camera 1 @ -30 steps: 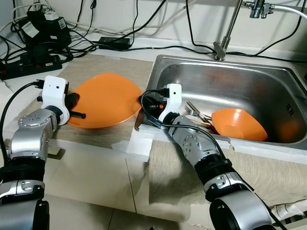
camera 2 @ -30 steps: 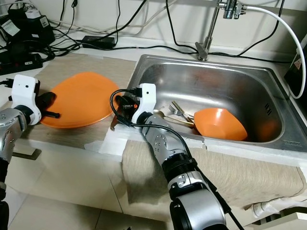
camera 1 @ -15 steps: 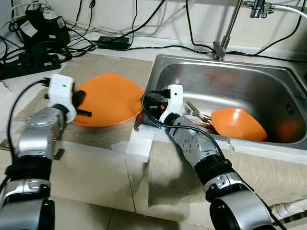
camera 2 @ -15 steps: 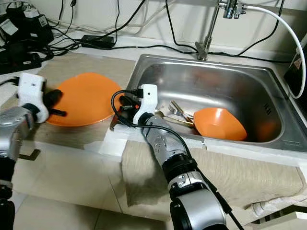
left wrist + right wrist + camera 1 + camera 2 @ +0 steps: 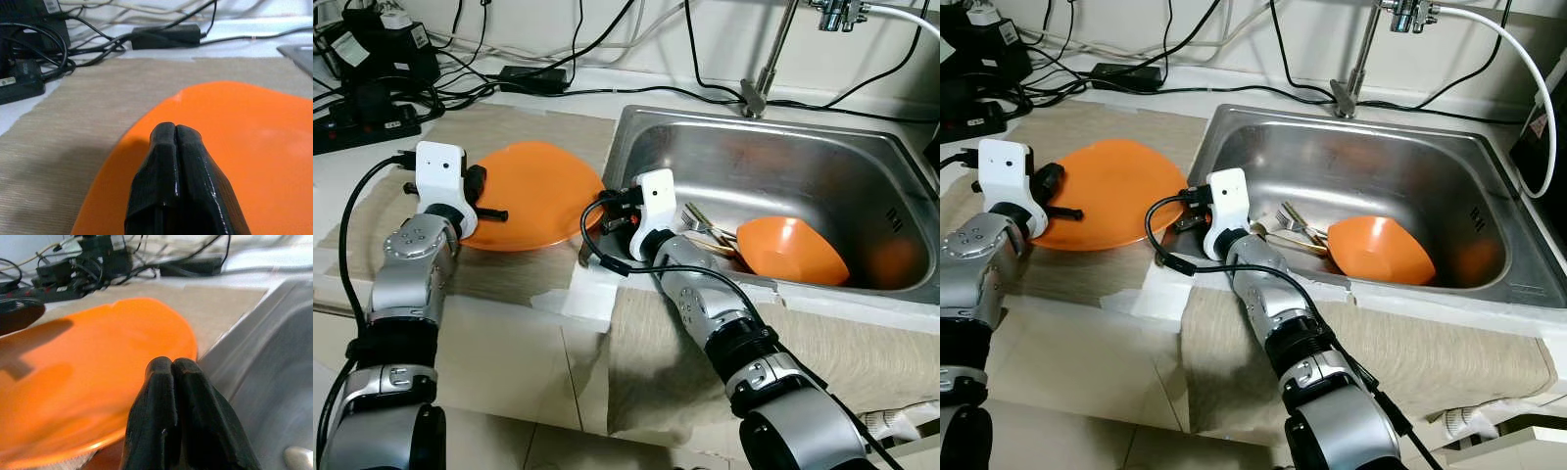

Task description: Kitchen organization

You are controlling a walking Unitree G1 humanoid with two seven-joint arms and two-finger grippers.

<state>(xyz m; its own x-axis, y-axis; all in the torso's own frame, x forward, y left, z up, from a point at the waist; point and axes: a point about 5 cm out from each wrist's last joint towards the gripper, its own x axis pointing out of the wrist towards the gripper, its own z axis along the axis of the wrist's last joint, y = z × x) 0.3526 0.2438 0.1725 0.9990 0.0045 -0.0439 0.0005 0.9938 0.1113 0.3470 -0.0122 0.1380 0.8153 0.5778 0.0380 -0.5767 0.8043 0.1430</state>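
While both arms reach in over the worktop (image 5: 499, 323), an orange plate (image 5: 533, 196) lies on a beige mat (image 5: 524, 132) just left of the steel sink (image 5: 773, 166). At the plate's left edge sits the left gripper (image 5: 489, 201), and the left wrist view shows its two black fingers (image 5: 173, 191) pressed together over the orange surface with nothing between them. At the plate's right edge, where mat meets sink rim, is the right gripper (image 5: 607, 208); its fingers (image 5: 181, 426) are likewise pressed tight together, empty, right beside the plate's rim. Inside the sink an orange bowl (image 5: 791, 250) lies tilted, with forks (image 5: 705, 223) just to its left. Black cables and a power strip (image 5: 367, 125) crowd the back of the worktop.
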